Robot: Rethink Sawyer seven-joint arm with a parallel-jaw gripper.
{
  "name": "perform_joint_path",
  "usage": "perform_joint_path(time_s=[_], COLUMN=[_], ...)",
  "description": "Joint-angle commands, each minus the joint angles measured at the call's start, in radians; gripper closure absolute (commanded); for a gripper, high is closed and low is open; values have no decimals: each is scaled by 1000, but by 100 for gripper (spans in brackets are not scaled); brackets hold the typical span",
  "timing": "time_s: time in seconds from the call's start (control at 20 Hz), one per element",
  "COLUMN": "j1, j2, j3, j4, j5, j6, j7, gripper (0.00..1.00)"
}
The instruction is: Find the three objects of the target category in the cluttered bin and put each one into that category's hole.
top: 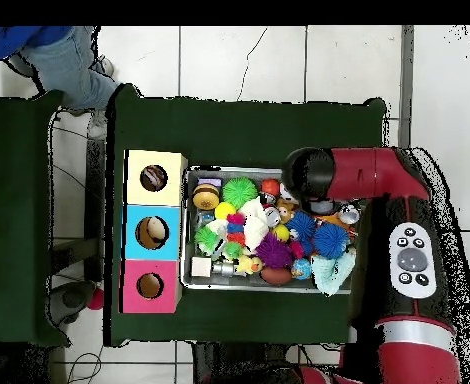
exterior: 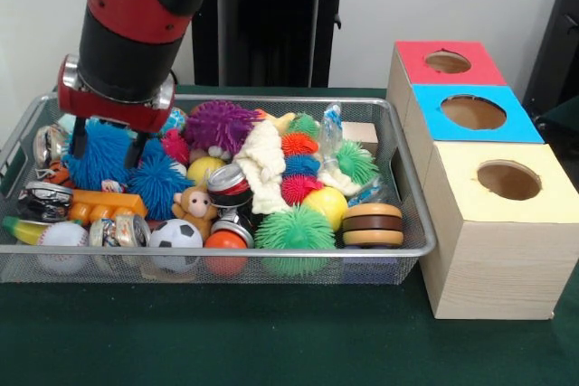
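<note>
The robot's black hand (exterior: 107, 144) probes the silver wire-mesh bin (exterior: 412, 223), prongs spread wide around a blue spiky ball (exterior: 98, 153) (no rope toy visible).

Arm (exterior: 136, 15) cut off at top edge; pincer (exterior: 107, 142) tips visible over blue spiky balls (exterior: 99, 155); rope toys indistinguishable within bin (exterior: 412, 250).

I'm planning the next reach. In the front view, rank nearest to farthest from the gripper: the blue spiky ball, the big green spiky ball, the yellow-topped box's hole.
From the gripper:
1. Blue spiky ball, at the fingers, bin's left end.
2. Big green spiky ball, front middle.
3. Yellow-surround hole, outside the bin, right.
</note>
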Motion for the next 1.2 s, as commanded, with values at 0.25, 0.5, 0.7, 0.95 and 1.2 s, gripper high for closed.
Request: perform_joint_path(time_s=[0.25, 0.5, 0.7, 0.95, 1.2], j1=[-1, 21, 37, 55, 66], j2=[114, 115, 115, 110, 146], j3=[48, 23, 11, -3, 16], j4=[42, 33, 16, -13, -78], j5=[3, -11, -42, -110, -189], j6=[142, 216, 281, 327, 343], j7=[-121, -134, -175, -237, -306], gripper=[0, 0, 0, 0, 0])
